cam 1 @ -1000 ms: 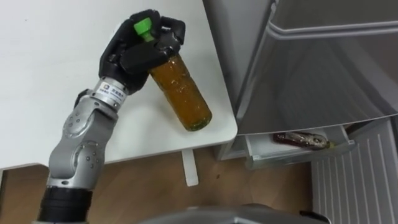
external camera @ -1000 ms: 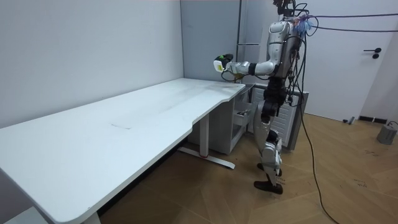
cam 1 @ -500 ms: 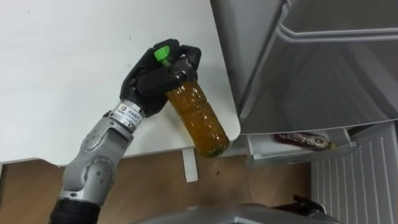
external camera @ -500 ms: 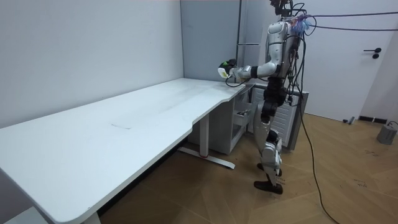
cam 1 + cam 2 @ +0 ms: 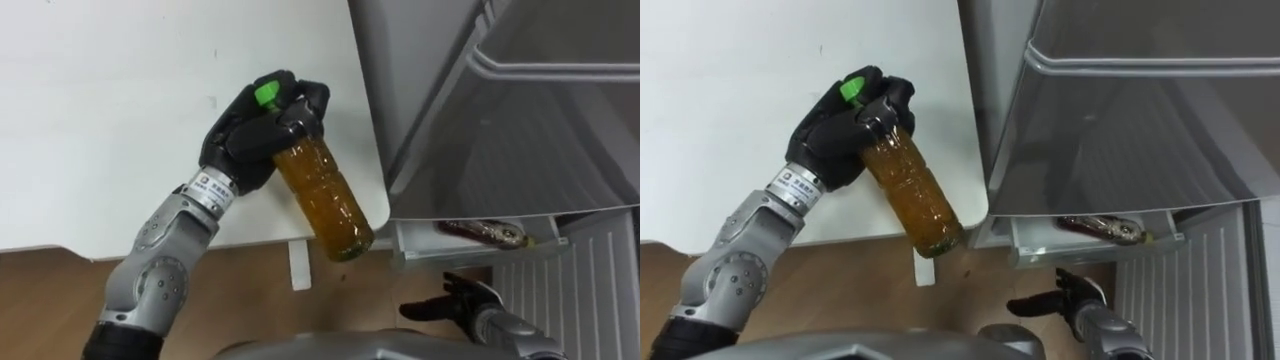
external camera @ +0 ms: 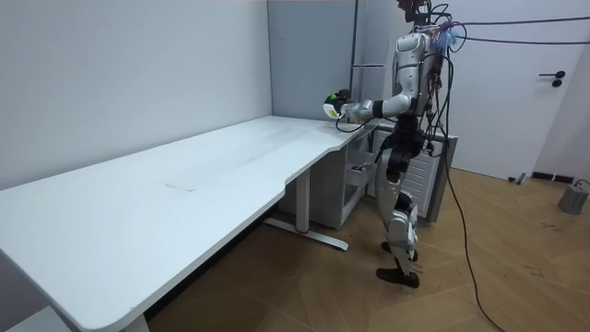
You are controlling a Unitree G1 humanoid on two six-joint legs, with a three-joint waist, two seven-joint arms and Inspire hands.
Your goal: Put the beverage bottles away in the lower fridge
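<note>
The left hand (image 5: 255, 135) is clenched round the neck of the amber bottle (image 5: 330, 200), fingers wrapped just under the green cap (image 5: 266, 95); the bottle hangs tilted, base lowest, out past the corner of the white table (image 5: 100, 110). In the room view the robot stands at the table's end beside the fridge. Down low, the right hand (image 5: 468, 303) waits with fingers loose, holding nothing, near the lower fridge shelf (image 5: 470, 251), where 1 dark drink (image 5: 487, 233) already lies.

The job now looks like a carry across and down. With a grip this high the body can swing, so a slow arc would suit; clear the table corner first, then duck under the grey upper door (image 5: 520, 130). Aim for the free stretch of shelf beside the dark drink; let go only once the base is resting. The right hand could steady the bottom.
</note>
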